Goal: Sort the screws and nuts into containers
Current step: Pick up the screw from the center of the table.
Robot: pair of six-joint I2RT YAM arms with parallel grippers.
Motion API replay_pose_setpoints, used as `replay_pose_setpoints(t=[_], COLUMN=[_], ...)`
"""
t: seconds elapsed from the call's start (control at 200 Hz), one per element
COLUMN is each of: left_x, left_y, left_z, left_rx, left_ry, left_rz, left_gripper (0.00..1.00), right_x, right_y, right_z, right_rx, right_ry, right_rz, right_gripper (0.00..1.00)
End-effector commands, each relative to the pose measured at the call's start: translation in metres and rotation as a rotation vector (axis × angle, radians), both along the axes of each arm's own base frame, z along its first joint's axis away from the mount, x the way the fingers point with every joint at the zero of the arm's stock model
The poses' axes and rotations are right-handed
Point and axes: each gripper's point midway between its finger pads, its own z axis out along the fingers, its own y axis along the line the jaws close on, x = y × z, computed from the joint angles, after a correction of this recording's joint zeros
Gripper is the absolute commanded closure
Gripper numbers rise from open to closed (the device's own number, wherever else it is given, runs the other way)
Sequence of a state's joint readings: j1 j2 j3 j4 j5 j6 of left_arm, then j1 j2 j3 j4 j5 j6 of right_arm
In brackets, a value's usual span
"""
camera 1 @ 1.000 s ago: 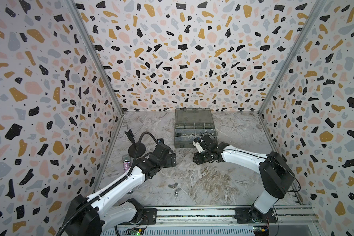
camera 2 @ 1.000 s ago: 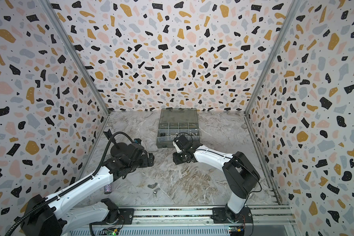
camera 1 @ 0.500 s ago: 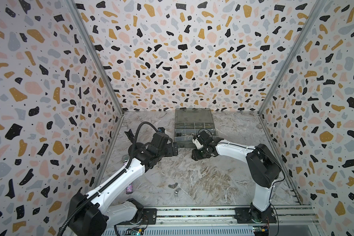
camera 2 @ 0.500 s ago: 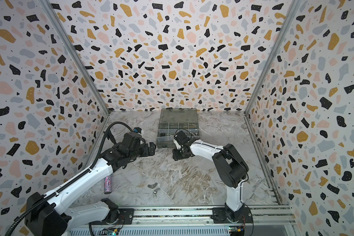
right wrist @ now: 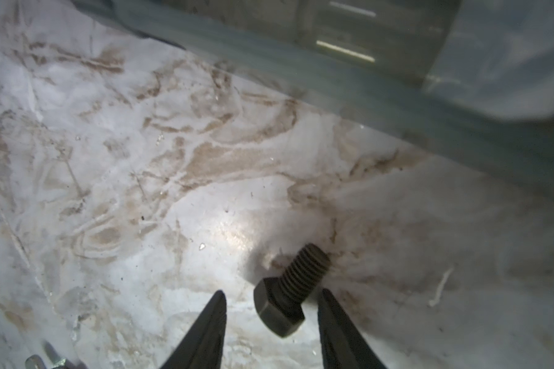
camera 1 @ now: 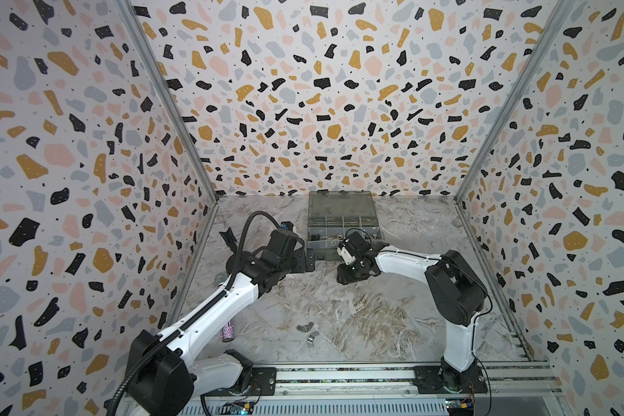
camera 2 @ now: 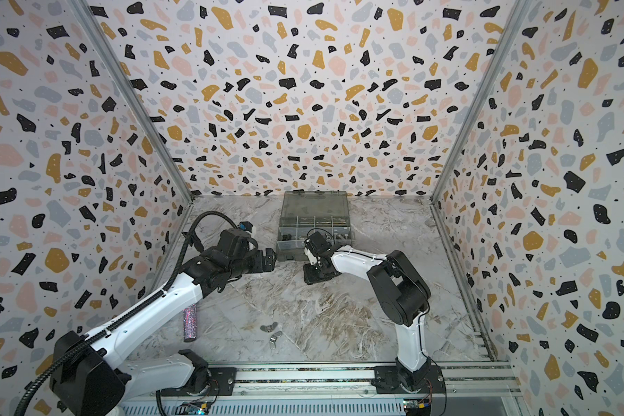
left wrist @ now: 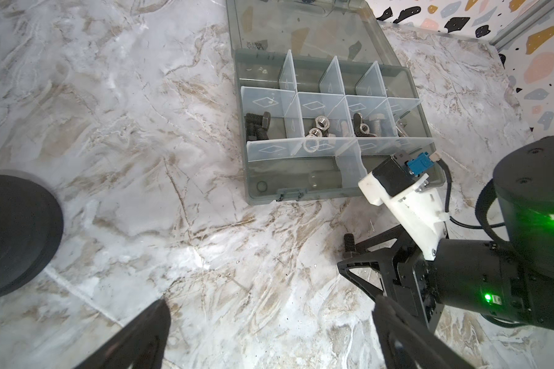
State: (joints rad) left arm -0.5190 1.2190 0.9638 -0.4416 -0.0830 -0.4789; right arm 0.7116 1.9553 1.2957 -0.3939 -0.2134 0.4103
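The grey organizer box (camera 1: 343,207) (camera 2: 314,205) (left wrist: 269,195) lies open at the back, lid flat behind it. Its containers hold black screws (left wrist: 258,126), nuts (left wrist: 320,126), and a wing nut (left wrist: 363,127) beside a silver screw (left wrist: 376,123). A black screw (right wrist: 288,287) (left wrist: 349,244) lies on the table just before the box. My right gripper (right wrist: 272,292) (camera 1: 343,277) is low over it, open, fingers either side of its head without clamping it. My left gripper (left wrist: 271,319) (camera 1: 310,259) hovers wide open and empty, left of the box. Two wing nuts (camera 1: 307,333) (camera 2: 271,333) lie near the front.
A glittery purple microphone (camera 1: 228,330) (camera 2: 190,322) lies at the front left beside my left arm. The black round stand base (left wrist: 13,233) sits to the left of the box. Patterned walls close in three sides, and a rail runs along the front.
My left arm has swung back toward the box. My right arm's elbow has shifted left while its gripper stayed low before the box, over the black screw.
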Motion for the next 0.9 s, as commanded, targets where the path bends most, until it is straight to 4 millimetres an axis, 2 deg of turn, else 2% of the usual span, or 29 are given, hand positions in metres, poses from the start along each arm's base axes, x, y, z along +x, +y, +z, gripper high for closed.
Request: replay_pose_setpoints(t=[0.0,0.235,0.576,0.736,0.891], left_x=[0.006,0.008,0.009,0.010,0.012], left_y=[0.000,0.004,0.005,0.008,0.007], left_z=[0.013,0.010,0.003,0.002,0.003], left_rx=[-0.012,-0.013,-0.016,-0.016,-0.019], left_ry=[-0.042,-0.038,-0.030,-0.029,-0.028], left_rz=[-0.015,-0.010,-0.013,-0.010,-0.013], left_gripper=[0.00,0.00,0.00,0.01,0.00], right_x=[0.002,-0.001,-0.007,-0.007,-0.005], right_y=[0.004,0.001,-0.006,-0.005,-0.002], right_z=[0.006,-0.003,-0.019,-0.010,0.012], right_rx=[-0.003,-0.037,-0.191,-0.185,-0.149], right_ry=[0.005,0.030,0.015,0.005,-0.023], right_rz=[0.003,0.001,0.044,0.046,0.046], right_gripper=[0.53,0.60,0.71,0.73,0.74])
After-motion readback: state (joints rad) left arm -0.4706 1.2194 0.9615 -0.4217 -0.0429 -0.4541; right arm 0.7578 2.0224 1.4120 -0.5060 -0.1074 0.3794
